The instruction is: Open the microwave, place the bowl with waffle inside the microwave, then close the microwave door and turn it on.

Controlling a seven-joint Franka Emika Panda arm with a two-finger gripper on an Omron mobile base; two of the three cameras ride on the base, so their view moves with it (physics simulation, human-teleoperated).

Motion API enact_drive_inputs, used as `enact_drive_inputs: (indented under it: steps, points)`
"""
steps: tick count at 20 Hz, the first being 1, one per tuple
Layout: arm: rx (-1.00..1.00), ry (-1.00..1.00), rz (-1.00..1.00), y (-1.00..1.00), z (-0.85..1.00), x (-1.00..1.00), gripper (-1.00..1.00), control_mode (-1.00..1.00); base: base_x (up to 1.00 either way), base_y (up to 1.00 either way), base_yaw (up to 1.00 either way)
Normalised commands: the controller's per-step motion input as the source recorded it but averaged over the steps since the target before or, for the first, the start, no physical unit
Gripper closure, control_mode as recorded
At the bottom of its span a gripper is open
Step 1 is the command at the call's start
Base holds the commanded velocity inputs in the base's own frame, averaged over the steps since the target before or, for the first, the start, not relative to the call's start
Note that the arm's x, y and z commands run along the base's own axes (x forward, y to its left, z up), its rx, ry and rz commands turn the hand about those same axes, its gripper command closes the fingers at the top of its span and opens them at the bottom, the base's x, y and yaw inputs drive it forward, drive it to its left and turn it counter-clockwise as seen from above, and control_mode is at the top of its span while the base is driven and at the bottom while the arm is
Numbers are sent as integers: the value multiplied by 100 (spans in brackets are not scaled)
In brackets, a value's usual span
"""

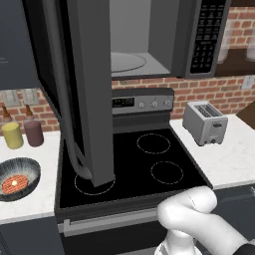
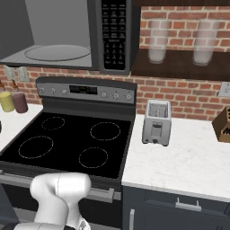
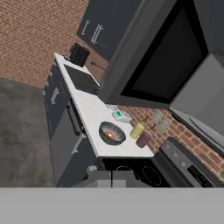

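Note:
The microwave [image 1: 149, 35] hangs over the stove with its light grey inside and glass turntable [image 1: 127, 62] showing. Its keypad [image 2: 113, 31] is on the right. The microwave door [image 1: 92, 89] stands swung wide open toward me, its curved bar handle [image 1: 69, 144] hanging over the stove's left side. The striped dark bowl [image 1: 31, 169] rests on the left counter with the orange-red waffle [image 1: 15, 184] in it. In the hand view the bowl [image 3: 112, 133] lies well ahead of my gripper [image 3: 111, 178]. The gripper is shut with nothing in it, off to the bowl's side.
The black-topped stove [image 1: 134, 164] sits under the microwave. A yellow jar [image 1: 12, 134] and a mauve jar [image 1: 34, 132] stand behind the bowl. A toaster [image 1: 205, 122] is on the right counter, a knife block [image 2: 223, 123] farther right, and glass jars [image 2: 157, 40] on a shelf.

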Motion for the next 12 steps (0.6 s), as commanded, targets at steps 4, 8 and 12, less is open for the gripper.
enact_drive_inputs:
  steps: [4, 8, 12]
  points:
    - [22, -24, 34, -28, 0, 76, 100, -100, 0, 0, 0]
    - [7, -10, 26, 34, 0, 100, 100, -100, 0, 0, 0]
    - [0, -4, 4, 90, -5, 100, 100, -100, 0, 0, 0]
